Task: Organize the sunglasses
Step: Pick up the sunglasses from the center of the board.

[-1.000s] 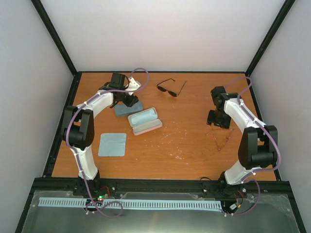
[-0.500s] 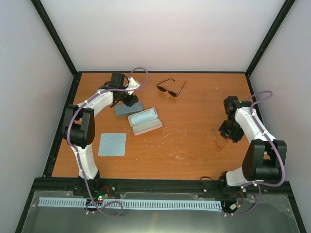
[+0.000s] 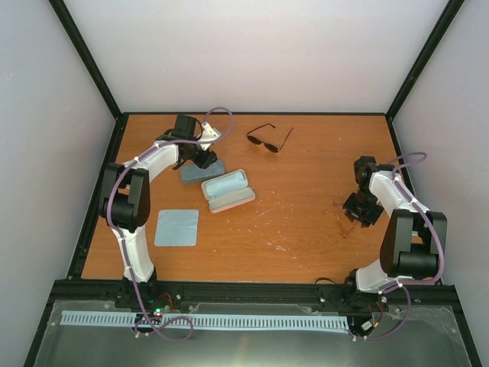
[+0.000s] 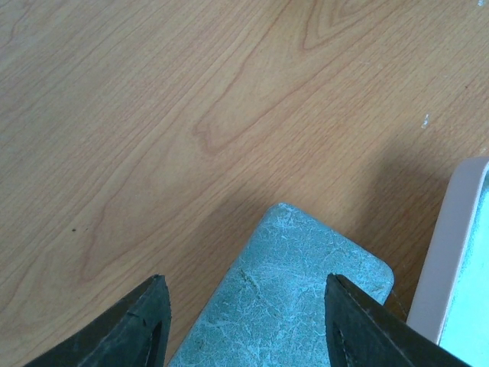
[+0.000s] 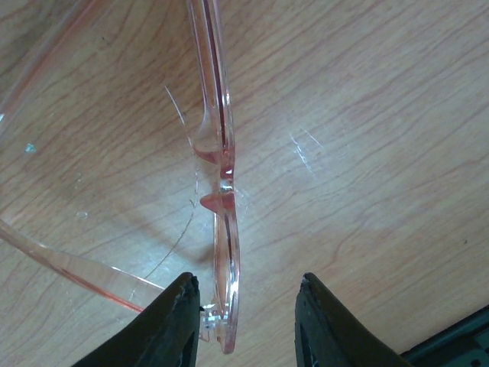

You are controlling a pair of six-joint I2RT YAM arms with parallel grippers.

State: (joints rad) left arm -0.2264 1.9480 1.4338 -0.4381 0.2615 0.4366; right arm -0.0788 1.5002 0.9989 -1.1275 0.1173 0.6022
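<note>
Clear glasses inside agape right end effector; left end effector agape above blue case by pink case.

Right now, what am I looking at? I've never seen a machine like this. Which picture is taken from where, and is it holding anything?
This is a robot with a left arm and a right arm, bolted to the near edge of a table. One picture looks down from above. The other two come from a small camera on each wrist, so each shows that arm's own fingers.

On the table lie black sunglasses, clear glasses with a faint reddish tint, an open case, a blue-grey case and a cloth.

The left pincer is open above the blue-grey case; it does not squeeze it. The right pincer has a finger on either side of the clear glasses' frame, with a gap on one side, so it grips nothing yet.
</note>
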